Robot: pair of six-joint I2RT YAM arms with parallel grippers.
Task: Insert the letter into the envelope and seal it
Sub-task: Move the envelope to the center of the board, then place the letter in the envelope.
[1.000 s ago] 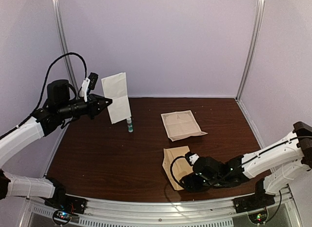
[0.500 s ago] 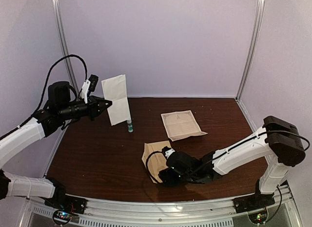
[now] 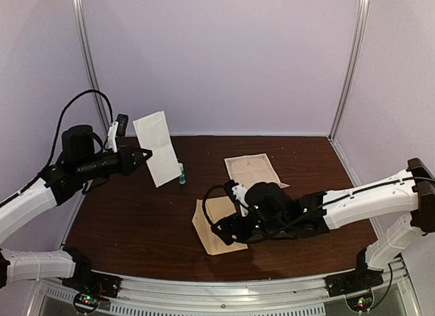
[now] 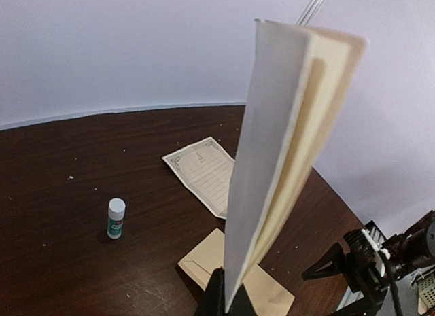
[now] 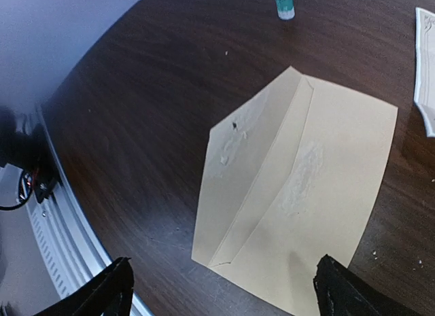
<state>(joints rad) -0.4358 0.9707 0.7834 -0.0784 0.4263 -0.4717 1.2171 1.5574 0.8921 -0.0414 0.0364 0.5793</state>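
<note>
Envelope [image 5: 306, 180]: lies flat on the tabletop [image 3: 136, 221] near the front edge, about midway along it. It is tan kraft paper and rectangular, with the flap laid open and flat and the creases sharp. Pale scuffed patches on the flap and body are seen only in the right wrist view. From above, the surface reads as plain tan and is partly covered by the right arm.

Right gripper [image 5: 224, 261]: held over the envelope with the fingers spread wide apart and nothing between them. No contact with the paper can be made out.

Printed sheet: lies flat farther back, right of centre, apart from the envelope. It is a thin cream sheet with a fine dark border. Ruled lines of print are resolved in the left wrist view only.

Glue stick [image 4: 116, 218]: stands upright toward the back edge, left of the printed sheet. It has a white cap and a green body.

Letter: a folded pale sheet [image 3: 158, 147], held in the air over the back-left corner, its left edge clamped about midway along in the left gripper [image 4: 228, 299]. A broad white face with one crease across is shown from above. Edge-on in the left wrist view, two leaves are shown, white outside and cream inside.
</note>
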